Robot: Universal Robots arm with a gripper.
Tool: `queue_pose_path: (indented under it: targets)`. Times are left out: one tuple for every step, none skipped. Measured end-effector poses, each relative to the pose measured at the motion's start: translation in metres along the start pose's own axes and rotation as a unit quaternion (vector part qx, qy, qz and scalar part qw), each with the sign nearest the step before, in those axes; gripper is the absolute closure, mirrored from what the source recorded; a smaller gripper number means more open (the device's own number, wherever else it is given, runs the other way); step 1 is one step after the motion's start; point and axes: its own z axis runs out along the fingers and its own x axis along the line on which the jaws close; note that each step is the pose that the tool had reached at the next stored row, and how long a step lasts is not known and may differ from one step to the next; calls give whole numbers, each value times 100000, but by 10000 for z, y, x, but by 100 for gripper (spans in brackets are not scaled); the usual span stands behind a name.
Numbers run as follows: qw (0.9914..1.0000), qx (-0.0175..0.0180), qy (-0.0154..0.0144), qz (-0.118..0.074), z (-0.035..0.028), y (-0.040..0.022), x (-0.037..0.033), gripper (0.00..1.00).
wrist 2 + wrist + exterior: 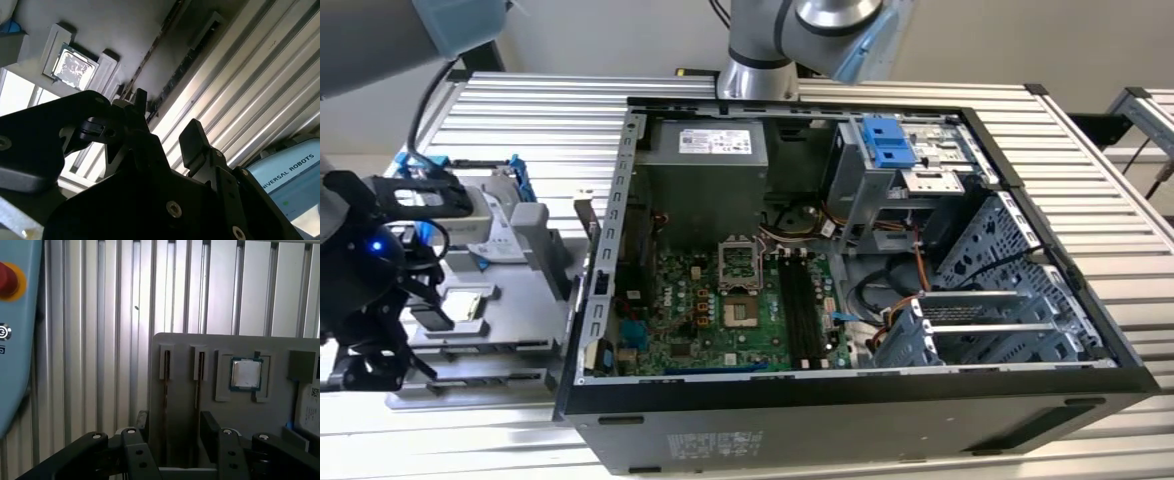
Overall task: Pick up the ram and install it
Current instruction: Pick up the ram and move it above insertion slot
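Two slim dark ram sticks stand on edge in the slots of a grey parts tray [180, 342]: one ram stick [166, 382] runs in between my fingers, the other [199, 382] lies close to one fingertip [210, 426]. My gripper [176, 426] hovers open just above the tray with nothing held. In the second wrist view the gripper [166, 120] is also open, over the same dark ram edge [159, 47]. In the exterior view the gripper [374, 345] hangs over the tray [520, 350] at that view's left, beside the open computer case [854, 400]. The black memory slots [801, 305] lie on the motherboard.
A square silver processor chip [246, 374] sits in a tray pocket beside the ram slots. A light-blue pendant with a red button [12, 320] lies on the ribbed metal table [100, 315]. Blue brackets [440, 190] and a labelled part [491, 240] occupy the tray's far end.
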Motion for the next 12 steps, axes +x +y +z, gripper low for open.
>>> queue_pose_path:
  targets:
    - [100000,1,0,49,16,0,2,0]
    - [100000,5,-2,131,32,0,3,0]
    - [100000,1,2,210,46,-2,4,0]
    - [100000,5,-2,290,62,-3,4,0]
    - [99999,5,-1,362,78,-5,5,0]
    - [99999,10,-5,420,93,-6,5,0]
    - [99999,9,-3,477,109,-8,6,0]
    - [99999,8,-2,521,123,-12,8,0]
    - [99998,9,-2,573,137,-16,13,0]
    - [99998,6,-1,629,149,-18,15,0]
    - [99998,7,0,687,162,-19,18,0]
    - [99997,2,7,731,173,-19,21,0]
